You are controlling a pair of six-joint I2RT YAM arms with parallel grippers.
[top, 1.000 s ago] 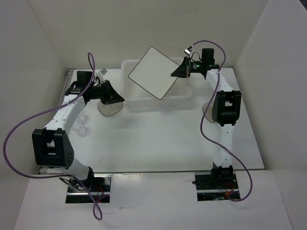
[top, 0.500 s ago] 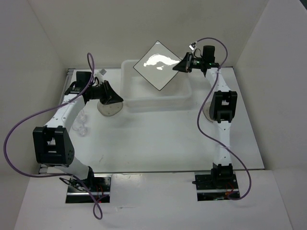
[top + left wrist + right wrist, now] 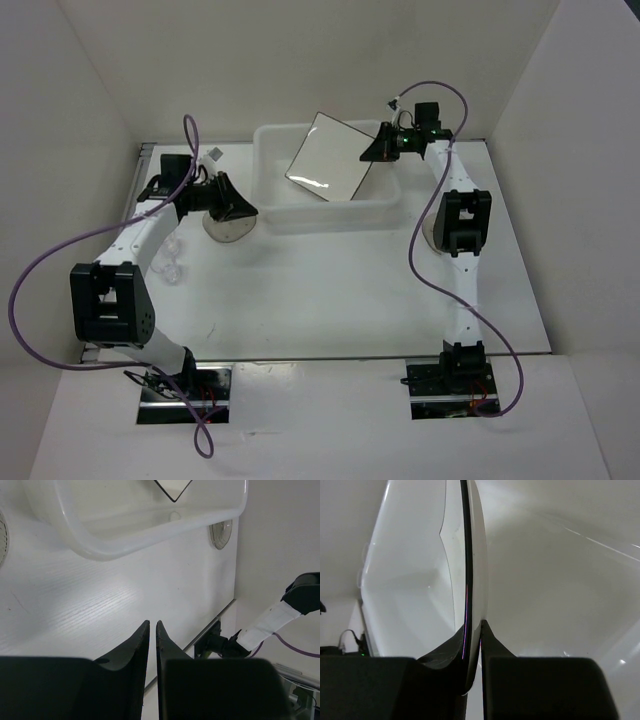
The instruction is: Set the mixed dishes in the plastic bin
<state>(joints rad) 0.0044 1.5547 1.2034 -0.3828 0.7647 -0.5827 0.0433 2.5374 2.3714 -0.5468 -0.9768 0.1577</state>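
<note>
The square white plate [image 3: 325, 160] with a thin dark edge is tilted steeply over the inside of the translucent plastic bin [image 3: 275, 215]. My right gripper [image 3: 366, 154] is shut on the plate's right corner. The right wrist view shows the plate [image 3: 472, 555] edge-on between the jaws of the right gripper [image 3: 474, 626], with the bin's floor [image 3: 410, 590] below. My left gripper [image 3: 251, 209] is shut and empty, well above a round greyish saucer [image 3: 226, 231] left of the bin. In the left wrist view the left gripper [image 3: 152, 626] points at the bin [image 3: 125, 540].
A second saucer [image 3: 430, 233] lies right of the bin, partly behind the right arm; it also shows in the left wrist view [image 3: 220, 532]. Small clear glass cups [image 3: 172, 264] stand by the left arm. White walls close in the table at the back and sides.
My right gripper has lowered the plate from above the bin's back rim down into the bin and tilted it steeper. The left arm has hardly moved.
</note>
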